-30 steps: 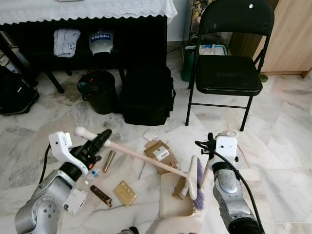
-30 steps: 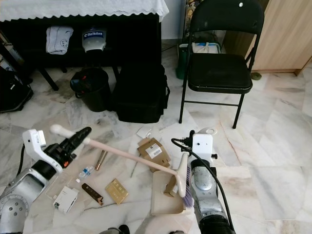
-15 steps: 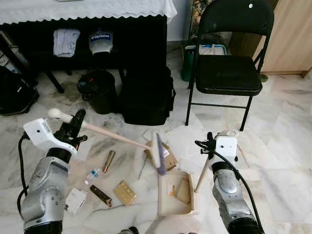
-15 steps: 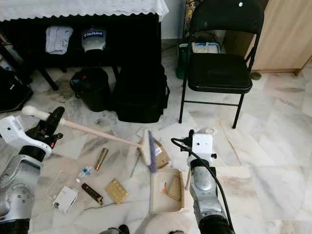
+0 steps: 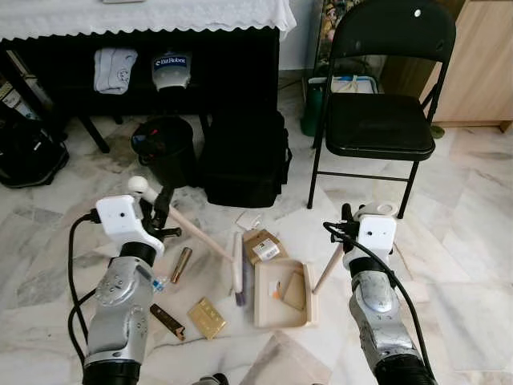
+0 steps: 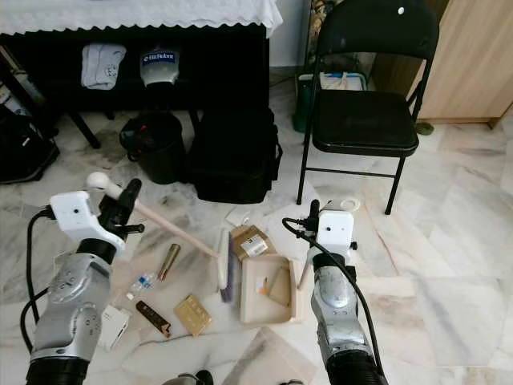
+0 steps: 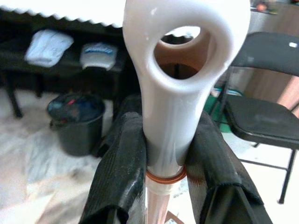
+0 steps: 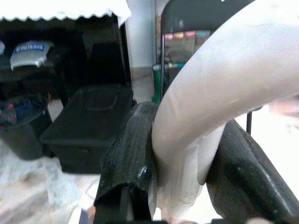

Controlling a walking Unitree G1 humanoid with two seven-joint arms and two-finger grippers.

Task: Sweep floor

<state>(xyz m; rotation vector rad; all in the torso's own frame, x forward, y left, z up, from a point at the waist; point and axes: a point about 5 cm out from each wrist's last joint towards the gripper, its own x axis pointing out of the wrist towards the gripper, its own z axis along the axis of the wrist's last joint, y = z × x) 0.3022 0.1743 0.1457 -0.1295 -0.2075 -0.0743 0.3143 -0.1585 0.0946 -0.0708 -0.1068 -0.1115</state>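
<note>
My left gripper (image 5: 157, 210) is shut on the pale wooden broom handle (image 5: 192, 233) just below its white looped end (image 7: 180, 70). The broom head (image 5: 238, 269) rests on the floor, close beside the left wall of the beige dustpan (image 5: 264, 301). Brown cardboard pieces (image 5: 295, 290) lie inside the pan. My right gripper (image 5: 346, 234) is shut on the dustpan's long handle (image 5: 329, 269), whose white grip (image 8: 219, 93) sits between the fingers. On the floor lie a cardboard box (image 5: 262, 247), a gold tube (image 5: 180, 265), a gold card (image 5: 206, 318), a dark bar (image 5: 167, 321) and a small bottle (image 5: 156, 282).
A black bin (image 5: 160, 148) and a black bag (image 5: 244, 156) stand ahead under a table with a white cloth (image 5: 144, 16). A black folding chair (image 5: 381, 120) is at the right front. A black backpack (image 5: 28, 152) lies far left. Open marble floor lies to the right.
The broom swept into the dustpan, lifted out to the left, and its head now rests on the floor beside the pan. My left arm drew in and up.
</note>
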